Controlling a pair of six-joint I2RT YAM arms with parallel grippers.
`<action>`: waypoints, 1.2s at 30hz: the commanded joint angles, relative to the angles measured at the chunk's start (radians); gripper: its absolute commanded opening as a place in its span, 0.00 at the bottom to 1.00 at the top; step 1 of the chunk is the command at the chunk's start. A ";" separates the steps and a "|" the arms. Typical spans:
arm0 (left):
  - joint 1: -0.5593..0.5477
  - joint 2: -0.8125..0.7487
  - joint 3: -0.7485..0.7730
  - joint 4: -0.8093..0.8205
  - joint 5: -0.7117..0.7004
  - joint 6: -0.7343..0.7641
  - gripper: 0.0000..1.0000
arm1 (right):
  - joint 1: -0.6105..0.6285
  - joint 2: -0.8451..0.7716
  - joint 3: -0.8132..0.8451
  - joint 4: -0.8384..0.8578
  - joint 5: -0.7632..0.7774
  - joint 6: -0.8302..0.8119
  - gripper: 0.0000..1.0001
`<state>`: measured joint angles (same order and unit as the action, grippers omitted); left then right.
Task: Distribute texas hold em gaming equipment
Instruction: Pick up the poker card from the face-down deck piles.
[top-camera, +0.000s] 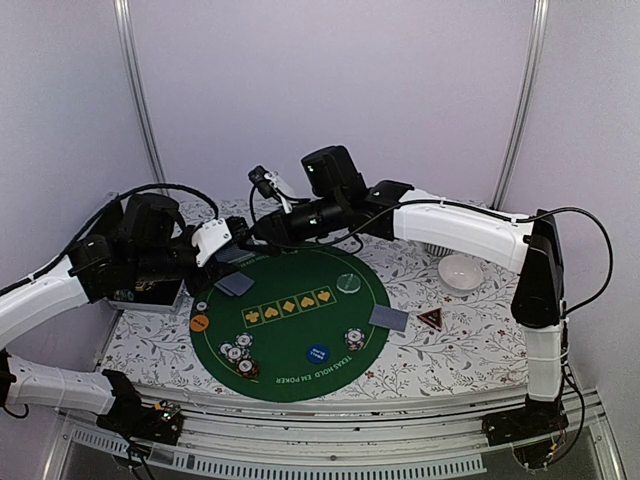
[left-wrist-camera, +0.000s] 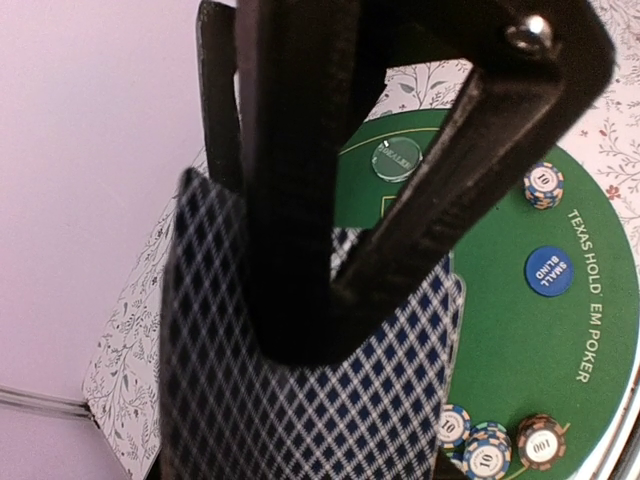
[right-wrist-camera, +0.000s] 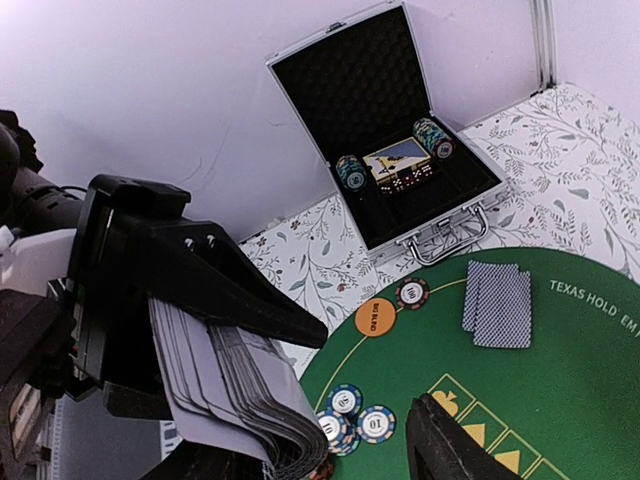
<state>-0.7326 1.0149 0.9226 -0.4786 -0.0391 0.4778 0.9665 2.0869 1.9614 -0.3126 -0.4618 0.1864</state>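
Dealing step: left claw (right-wrist-camera: 270, 390) clamps card deck (right-wrist-camera: 215, 370) above far-left edge of green mat (top-camera: 300, 335); right claw (top-camera: 258, 228) close beside it, opening unreadable, nothing visibly held; next likely needs pinching one card free.

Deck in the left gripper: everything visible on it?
The deck is a thick stack of cards, backs in a dark blue and white diamond lattice, edges pale grey. The left gripper is shut on it, fingers pressing its faces. It hangs near the edge of the green mat. The right wrist view shows its cards splayed unevenly along one edge. Nothing else is seen touching it.
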 joint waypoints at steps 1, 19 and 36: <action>-0.010 -0.021 0.003 0.037 0.021 0.001 0.36 | -0.034 -0.030 0.006 -0.045 0.031 -0.004 0.52; -0.009 -0.022 -0.011 0.035 0.007 0.001 0.36 | -0.026 -0.065 0.023 -0.117 0.010 0.007 0.08; -0.009 -0.015 -0.008 0.031 0.002 0.000 0.37 | -0.045 -0.176 -0.010 -0.160 -0.005 -0.023 0.01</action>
<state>-0.7326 1.0149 0.9150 -0.4755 -0.0578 0.4774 0.9413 1.9774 1.9583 -0.4694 -0.4732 0.1791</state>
